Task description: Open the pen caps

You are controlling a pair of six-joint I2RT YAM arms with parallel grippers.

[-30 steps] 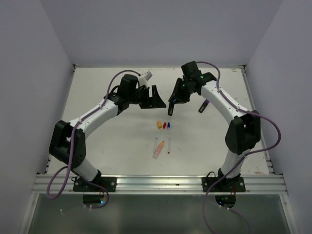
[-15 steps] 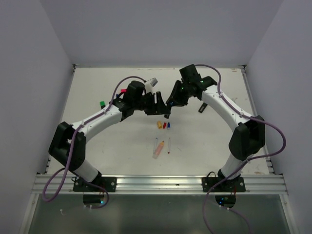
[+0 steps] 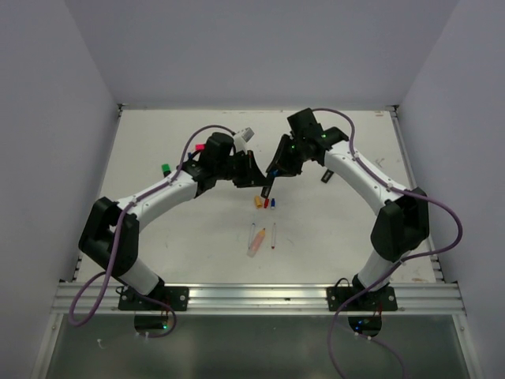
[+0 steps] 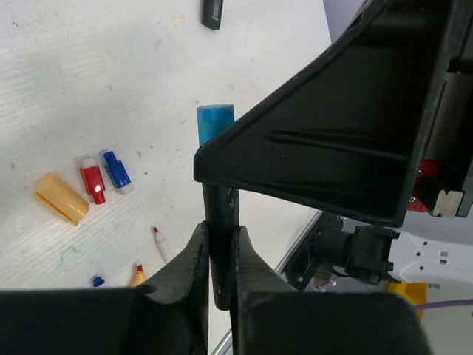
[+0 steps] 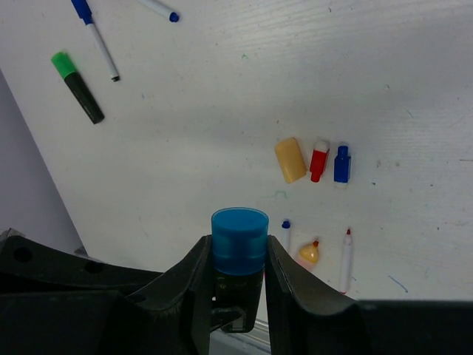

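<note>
My left hand (image 4: 219, 242) is pinched shut beside a black barrel (image 4: 219, 211), with its two fingers pressed against each other. My right hand (image 5: 239, 255) grips the cyan cap (image 5: 239, 231) at the other end of that same pen, one finger on each side. The pen is held in my right hand above the desk (image 5: 185, 133), near its middle in the overhead view. From my right wrist the cap sits on the dark end of the barrel, and I cannot make out a gap between them. Below, three loose caps lie in a short row on the desk: an orange cap (image 5: 290, 160), a red cap (image 5: 319, 160) and a blue cap (image 5: 341, 164). They are close together, though I cannot tell whether they touch. Just nearer to my bases lie uncapped pens (image 5: 346, 259) with their tips bare. Off to my left a pen with a green cap (image 5: 63, 63) lies on the desk, well apart from the row.
</note>
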